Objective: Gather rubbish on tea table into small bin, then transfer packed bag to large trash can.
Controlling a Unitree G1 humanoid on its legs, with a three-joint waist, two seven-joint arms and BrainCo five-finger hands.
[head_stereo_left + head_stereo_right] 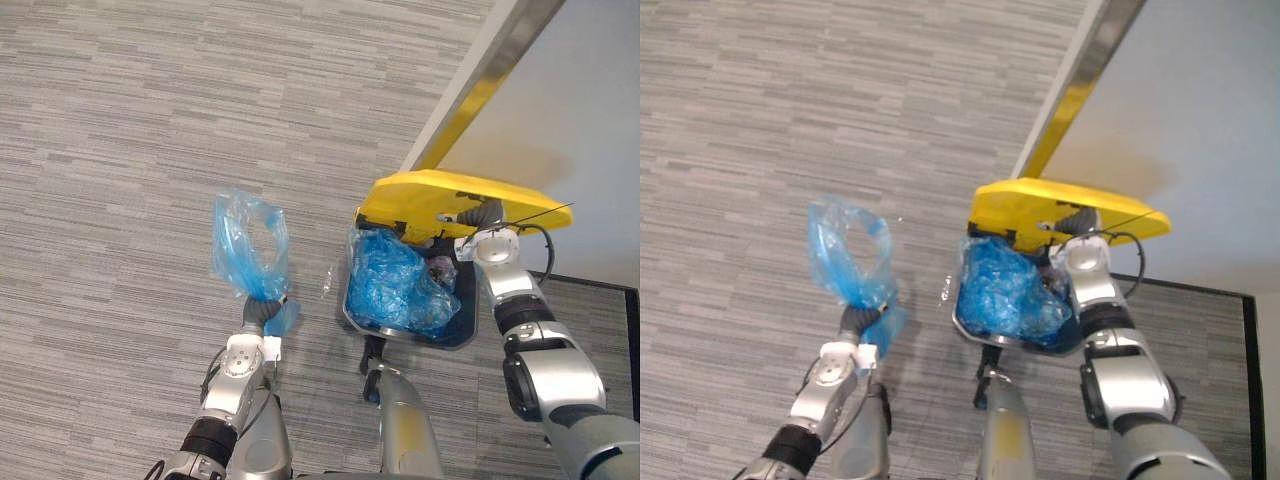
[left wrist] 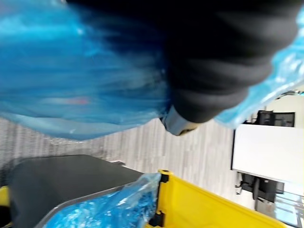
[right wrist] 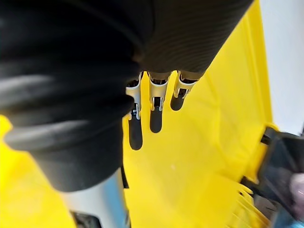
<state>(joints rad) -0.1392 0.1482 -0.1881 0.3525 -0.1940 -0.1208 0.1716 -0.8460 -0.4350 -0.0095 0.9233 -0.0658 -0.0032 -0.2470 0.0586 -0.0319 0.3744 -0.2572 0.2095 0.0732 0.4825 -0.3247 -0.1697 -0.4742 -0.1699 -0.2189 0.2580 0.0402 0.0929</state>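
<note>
My left hand is shut on the gathered neck of a blue plastic bag, holding it up above the carpet to the left of the large trash can. In the left wrist view the blue bag hangs close over the can's dark wall. The can has a blue liner inside, and its yellow lid is tipped up and open. My right hand rests on the raised lid. In the right wrist view its straight fingers lie flat against the yellow lid.
Grey striped carpet spreads to the left and in front. A pale wall with a metal edge strip stands right behind the can. A small clear scrap lies by the can's left side. A white table shows far off.
</note>
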